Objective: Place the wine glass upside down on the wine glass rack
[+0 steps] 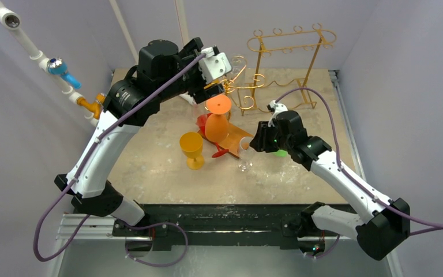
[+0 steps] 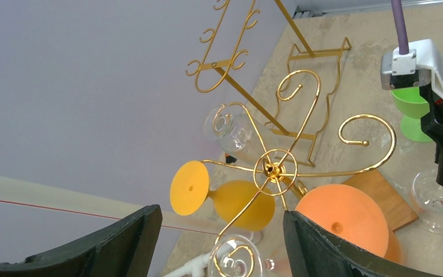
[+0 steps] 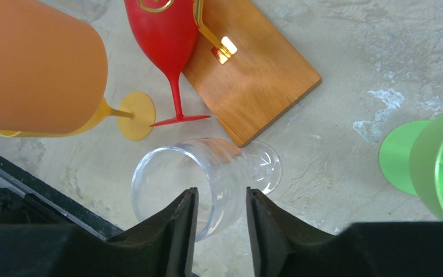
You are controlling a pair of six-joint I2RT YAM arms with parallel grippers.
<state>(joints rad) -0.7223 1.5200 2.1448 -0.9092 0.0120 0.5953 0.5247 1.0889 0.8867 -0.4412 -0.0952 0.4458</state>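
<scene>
Right gripper (image 3: 220, 196) jaws are at the clear wine glass (image 3: 219, 158) bowl; gripped or not, cannot tell. Only the right wrist view shows this; the top view hides the contact. Glass stands on table (image 1: 167, 179), near side of gold wine glass rack (image 1: 291, 43). Left gripper (image 2: 220, 214) gapes empty above rack, left arm (image 1: 109, 133) extended far.

Top view overhead, distant; wrist views close; all share wooden base (image 1: 239, 136).
</scene>
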